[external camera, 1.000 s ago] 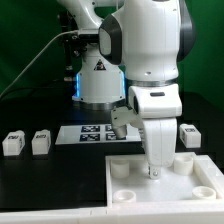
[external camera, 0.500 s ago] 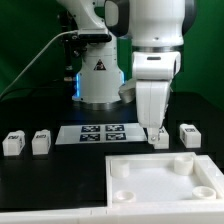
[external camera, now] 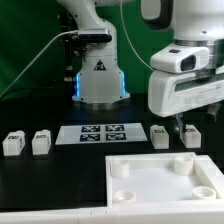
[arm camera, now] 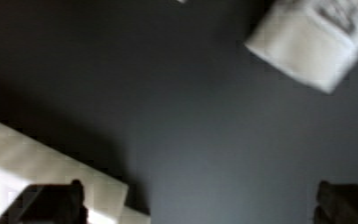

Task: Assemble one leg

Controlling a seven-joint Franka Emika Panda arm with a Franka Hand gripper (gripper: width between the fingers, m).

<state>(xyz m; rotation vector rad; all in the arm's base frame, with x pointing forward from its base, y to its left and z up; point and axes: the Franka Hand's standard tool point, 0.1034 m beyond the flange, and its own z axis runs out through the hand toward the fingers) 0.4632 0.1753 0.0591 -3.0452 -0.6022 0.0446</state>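
Several white legs stand on the black table: two at the exterior view's left (external camera: pixel 12 144) (external camera: pixel 40 143), one right of the marker board (external camera: pixel 159 136), and one (external camera: pixel 191 136) partly hidden behind my gripper. My gripper (external camera: pixel 186 125) hangs just beside that last leg, open and empty. In the wrist view the fingers (arm camera: pixel 51 205) stand wide apart over bare dark table, with the gripper (arm camera: pixel 201 206) holding nothing. A blurred white leg (arm camera: pixel 318 40) lies ahead, clear of the fingers.
The large white square panel (external camera: pixel 150 185) with round corner sockets lies at the front. The marker board (external camera: pixel 95 132) lies behind it. The robot base (external camera: pixel 98 70) stands at the back. A white edge (arm camera: pixel 19 160) shows beside one finger in the wrist view.
My arm has moved from over the panel toward the exterior view's right and back, past the leg beside the marker board, to above the bare table near the rightmost leg. The parts have not moved.
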